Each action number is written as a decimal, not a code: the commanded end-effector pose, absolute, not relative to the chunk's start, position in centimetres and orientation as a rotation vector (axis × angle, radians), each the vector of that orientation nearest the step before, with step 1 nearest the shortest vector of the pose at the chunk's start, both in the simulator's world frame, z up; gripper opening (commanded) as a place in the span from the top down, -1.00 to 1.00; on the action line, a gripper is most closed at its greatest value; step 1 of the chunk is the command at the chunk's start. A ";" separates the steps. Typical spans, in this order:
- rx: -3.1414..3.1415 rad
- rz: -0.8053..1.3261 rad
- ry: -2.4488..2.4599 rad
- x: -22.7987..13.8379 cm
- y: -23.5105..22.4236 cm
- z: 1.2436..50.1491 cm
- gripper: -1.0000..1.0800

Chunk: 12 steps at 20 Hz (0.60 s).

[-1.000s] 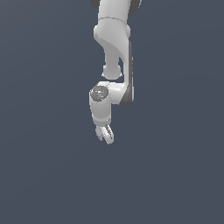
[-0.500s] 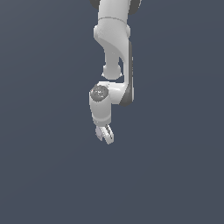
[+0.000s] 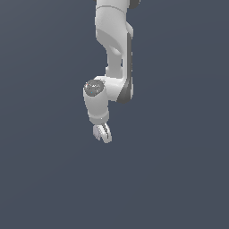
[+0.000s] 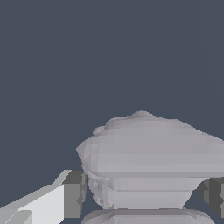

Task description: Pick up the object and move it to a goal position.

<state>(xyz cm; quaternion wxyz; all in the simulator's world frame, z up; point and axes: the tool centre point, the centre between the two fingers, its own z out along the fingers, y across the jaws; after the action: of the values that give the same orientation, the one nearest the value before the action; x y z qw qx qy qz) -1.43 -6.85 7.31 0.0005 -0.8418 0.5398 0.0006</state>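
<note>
Overhead, the white Panda arm (image 3: pixel 115 49) comes down from the top edge of the exterior view against a flat dark slate-blue ground (image 3: pixel 179 179) that fills the rest of the picture. Its wrist section, with a round grey cap (image 3: pixel 93 87), bends toward the exterior view's left, and below it hangs the gripper (image 3: pixel 103 133), pointing down and a little toward the exterior view's right, well above the lower part of the scene.

In the wrist view the object (image 4: pixel 153 153) sits large between the two fingers: a pale grey-lavender lump with a ridged, stepped outline and a bumpy upper edge. One finger (image 4: pixel 65 194), white with a grey pad, presses against one side of it, and the grey pad of the other (image 4: pixel 214 194) meets the opposite side at the picture's edge. The jaws are closed on the object, holding it clear of the ground. In the exterior view the object is a small pale lump at the left of the white finger.
</note>
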 end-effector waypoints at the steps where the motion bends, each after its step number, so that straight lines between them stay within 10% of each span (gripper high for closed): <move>1: -2.642 0.000 1.696 -1.7 -8.1 9.0 1.00; 12: -2.641 0.001 1.699 -3.0 -15.7 19.4 1.00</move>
<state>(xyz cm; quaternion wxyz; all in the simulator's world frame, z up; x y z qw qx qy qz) -2.80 -14.61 17.94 0.0008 -0.8410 0.5410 0.0001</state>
